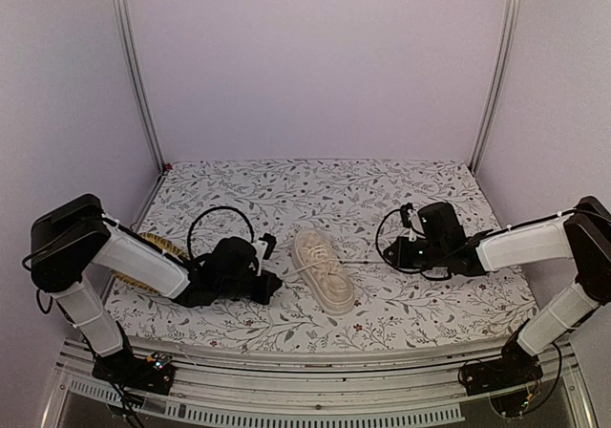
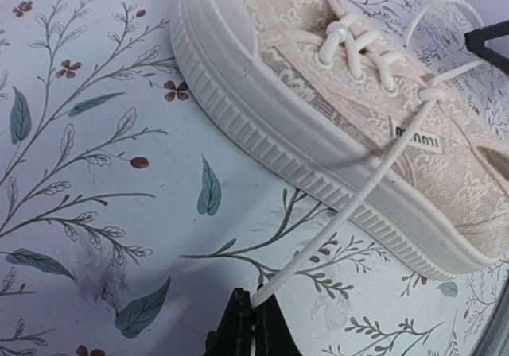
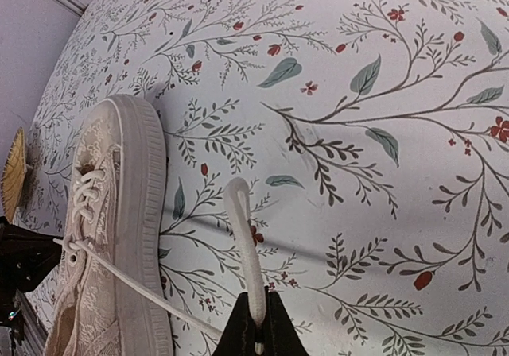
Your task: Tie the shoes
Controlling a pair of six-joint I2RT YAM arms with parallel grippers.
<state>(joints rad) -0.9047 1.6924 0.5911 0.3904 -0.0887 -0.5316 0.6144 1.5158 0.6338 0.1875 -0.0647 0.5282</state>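
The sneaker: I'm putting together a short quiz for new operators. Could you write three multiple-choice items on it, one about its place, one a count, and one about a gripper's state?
1. The sneaker lies:
A at the back wall
B between the left gripper and the right gripper
C under the right arm

2. Shoes in view:
A one
B two
C three

3. The left gripper is:
A open and empty
B shut on the sole
C shut on a lace

Answers:
1. B, the top view shows it midway between the two grippers.
2. A, no second shoe appears in any view.
3. C, the left wrist view shows the lace ending in its closed fingertips.
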